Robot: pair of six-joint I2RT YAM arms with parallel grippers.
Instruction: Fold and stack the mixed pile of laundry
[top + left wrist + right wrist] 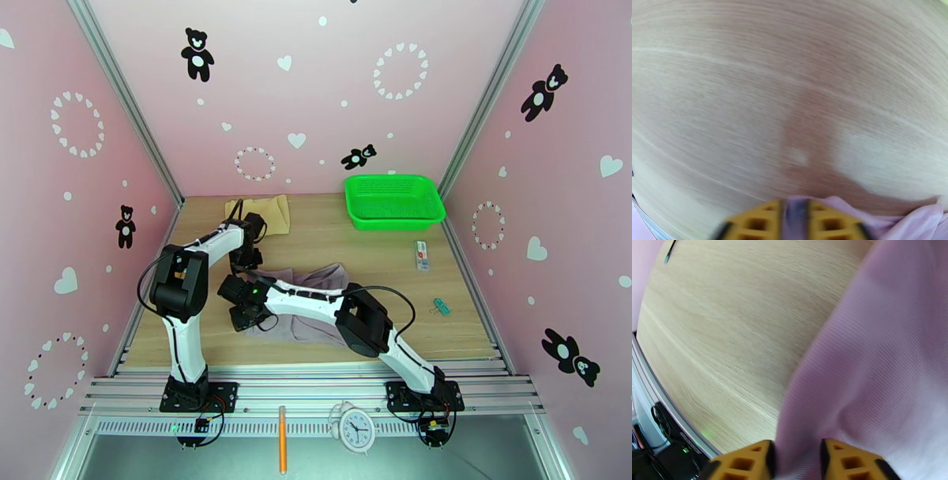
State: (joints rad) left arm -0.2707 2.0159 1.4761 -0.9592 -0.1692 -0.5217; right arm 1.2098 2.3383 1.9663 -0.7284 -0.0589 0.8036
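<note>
Nearest me, on the metal ledge by my bases, lie a white alarm clock [357, 430] and an orange pencil [282, 450]. On the wooden table [363, 245], the pale grey-lilac garment [320, 278] lies crumpled at the near middle, with my right arm stretched across it.

My right pincer [797, 455] is at the garment's left edge. Its wrist camera shows what the overhead view hides: yellow fingers [746, 463] a moderate gap apart, with a fold of lilac cloth bunched between them. I cannot tell whether they press it. My left pincer [794, 211] is just beyond, at the garment's far left corner. Its wrist view is blurred, and the fingers stand narrowly apart with a strip of the cloth in the gap; I cannot tell the grip there either.

From above, a teal clip [442, 306] and a small white packet [423, 255] lie to the right. At the far left lies the tan-beige cloth [272, 211]. At the far right sits the green mesh basket [395, 219], well apart from both cloths, with bare green mesh across its floor.
</note>
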